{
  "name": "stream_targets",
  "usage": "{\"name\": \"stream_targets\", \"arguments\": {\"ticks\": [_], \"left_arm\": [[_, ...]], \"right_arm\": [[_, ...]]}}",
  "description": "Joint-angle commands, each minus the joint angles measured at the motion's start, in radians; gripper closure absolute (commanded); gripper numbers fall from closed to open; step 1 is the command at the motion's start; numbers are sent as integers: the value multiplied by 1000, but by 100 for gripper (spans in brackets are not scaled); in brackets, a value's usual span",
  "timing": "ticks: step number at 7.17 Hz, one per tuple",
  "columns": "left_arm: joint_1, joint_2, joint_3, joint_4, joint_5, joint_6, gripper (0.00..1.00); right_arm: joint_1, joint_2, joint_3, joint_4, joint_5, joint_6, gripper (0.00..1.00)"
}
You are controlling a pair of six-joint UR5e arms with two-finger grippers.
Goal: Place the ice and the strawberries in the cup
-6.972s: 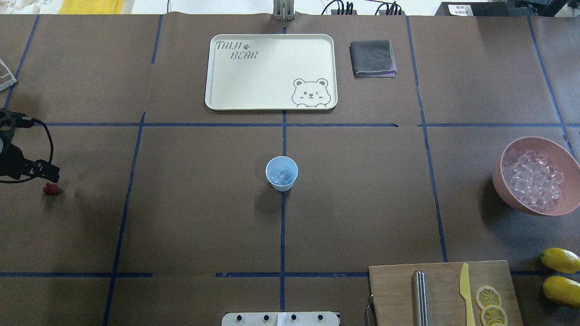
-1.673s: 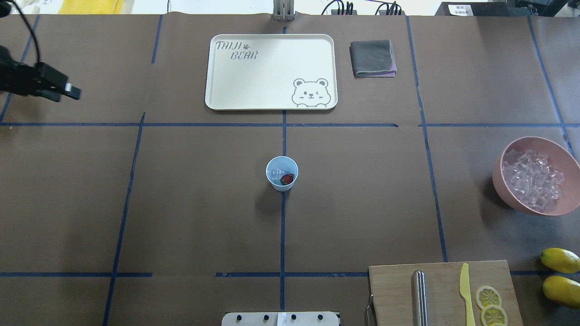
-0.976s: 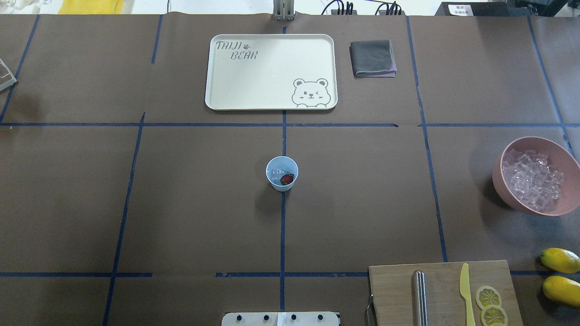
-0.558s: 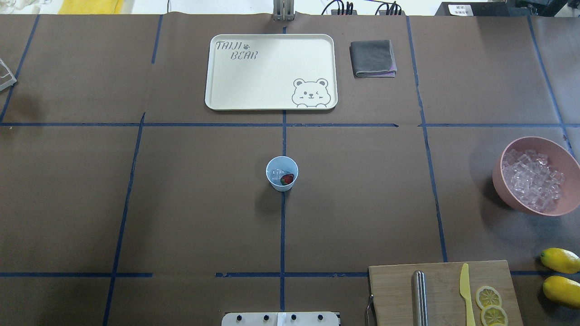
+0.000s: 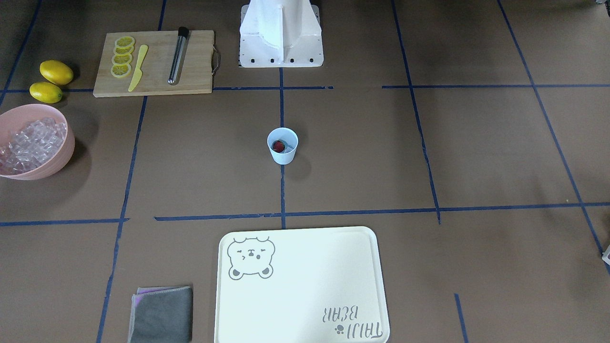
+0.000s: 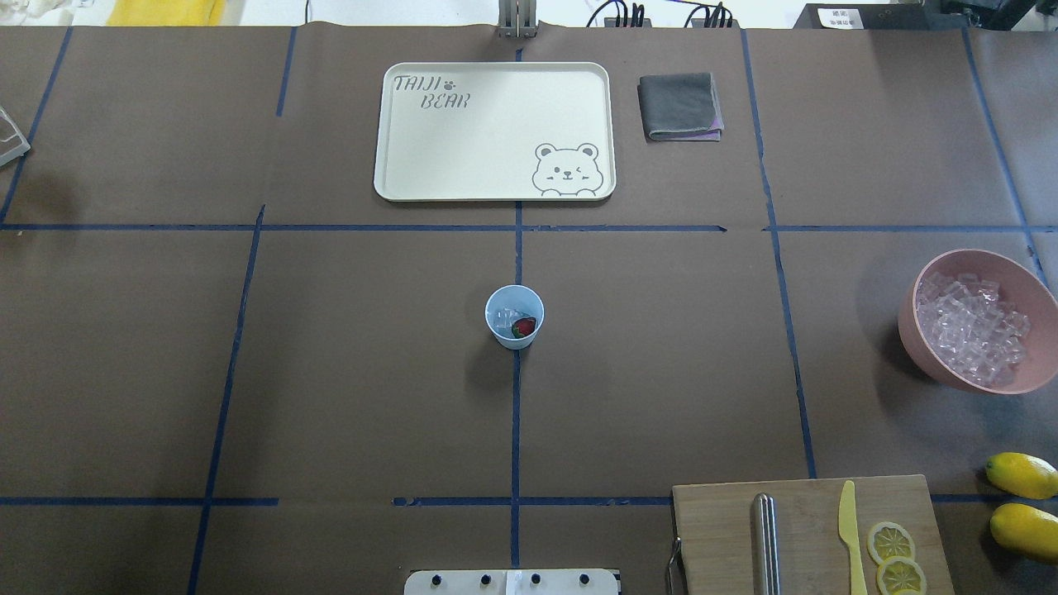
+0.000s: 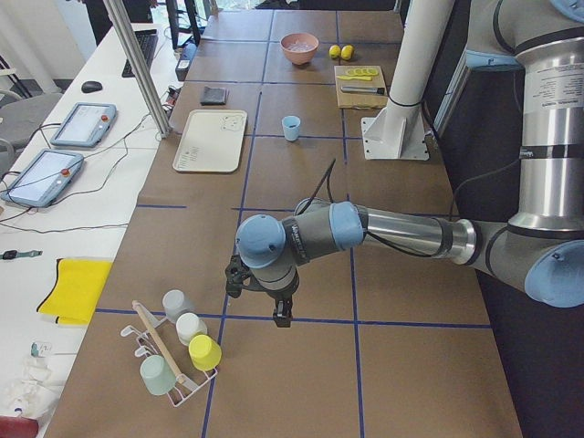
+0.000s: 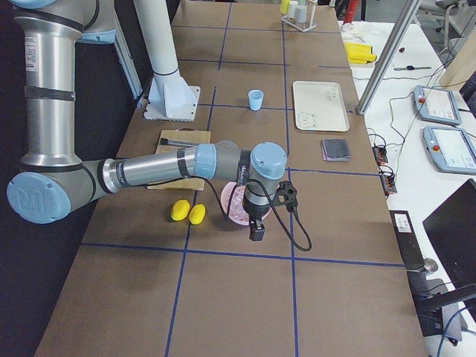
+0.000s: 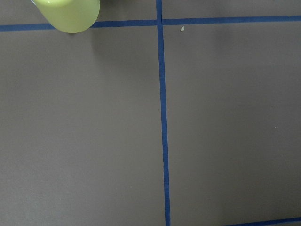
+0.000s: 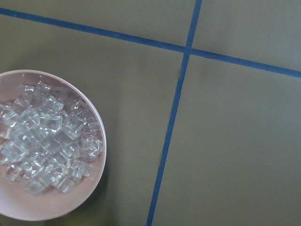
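Note:
The pale blue cup [image 6: 514,316] stands upright at the table's middle on a blue tape line, also seen as the cup [image 5: 282,145]. Inside it lie a dark red strawberry [image 6: 523,327] and a few clear pieces of ice [image 6: 503,315]. More ice [image 10: 44,146] fills the pink bowl [image 10: 70,207] at the table's right. Neither gripper shows in the overhead or front views. My left gripper [image 7: 278,315] hangs over the table's left end, near a cup rack. My right gripper [image 8: 256,233] hovers by the pink bowl. I cannot tell whether either is open or shut.
A cream bear tray [image 6: 494,130] and a folded grey cloth [image 6: 679,106] lie at the back. A cutting board [image 6: 806,537] with a knife, a metal rod and lemon slices sits front right, beside two lemons [image 6: 1023,475]. A rack of coloured cups [image 7: 178,356] stands at the left end.
The strawberry went from the table's left into the cup. The left arm then drew back out of the overhead view. Nothing has moved over the last second.

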Motion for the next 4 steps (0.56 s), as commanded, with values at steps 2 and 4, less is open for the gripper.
{"name": "stream_targets", "arguments": {"ticks": [2, 4], "left_arm": [[0, 41, 7, -45, 0, -23, 0], [0, 48, 16, -122, 1, -111, 0]], "right_arm": [[-1, -4, 8, 24, 0, -5, 0], [-1, -1, 8, 32, -2, 13, 0]]}}
